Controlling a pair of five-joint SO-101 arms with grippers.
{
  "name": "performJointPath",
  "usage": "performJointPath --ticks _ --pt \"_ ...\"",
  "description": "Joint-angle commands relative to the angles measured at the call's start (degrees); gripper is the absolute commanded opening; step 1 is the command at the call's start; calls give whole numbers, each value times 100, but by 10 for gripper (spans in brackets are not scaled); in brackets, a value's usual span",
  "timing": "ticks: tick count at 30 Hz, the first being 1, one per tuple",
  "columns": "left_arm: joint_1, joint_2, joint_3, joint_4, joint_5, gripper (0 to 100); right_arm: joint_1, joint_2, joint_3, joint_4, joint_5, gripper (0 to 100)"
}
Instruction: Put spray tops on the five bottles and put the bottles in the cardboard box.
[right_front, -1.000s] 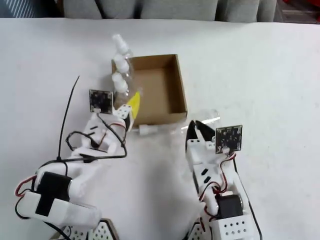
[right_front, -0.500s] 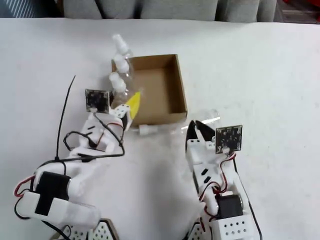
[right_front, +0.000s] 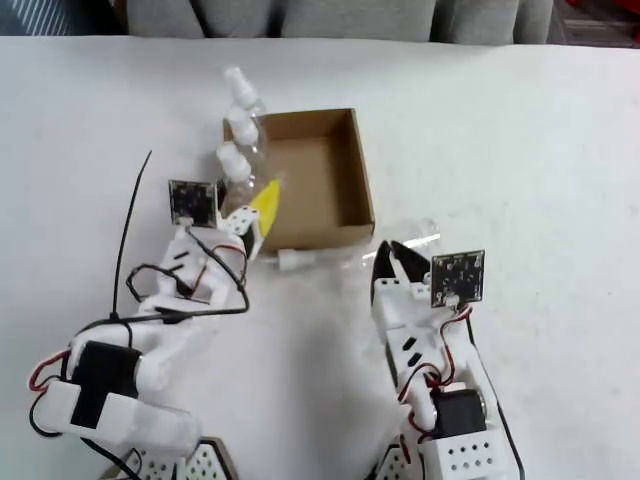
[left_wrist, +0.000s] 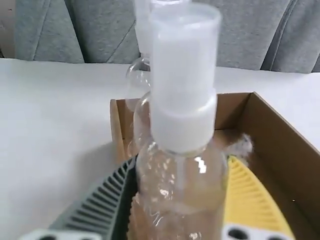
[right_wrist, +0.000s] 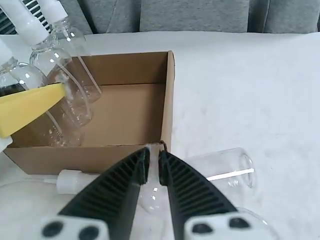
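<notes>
High view: 3 capped bottles (right_front: 240, 126), 1 box (right_front: 356, 170), 1 spray top (right_front: 290, 260) lying.

The nearly closed right hand (right_wrist: 153, 156) hovers just before the cardboard box (right_wrist: 75, 159).

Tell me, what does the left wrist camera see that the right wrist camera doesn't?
Only the left wrist view: the left gripper up close, its grey finger and yellow finger clamped on a clear bottle with a white spray top.

Only the right wrist view: the black right gripper, almost closed, over a lying bottle on the table in front of the box.

Both: the cardboard box, other upright bottles with spray tops at its edge, the yellow finger, and grey cushions behind.
</notes>
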Motion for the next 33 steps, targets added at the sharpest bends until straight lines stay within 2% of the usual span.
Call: performJointPath --ticks 1,5,33 --pt "-31 -13 53 -404 -9 309 40 -84 44 40 79 18" --pt "-22 13 97 -387 -9 377 40 -84 44 40 79 18" --pt "-48 -40 308 -431 -53 369 40 -84 44 48 79 18"
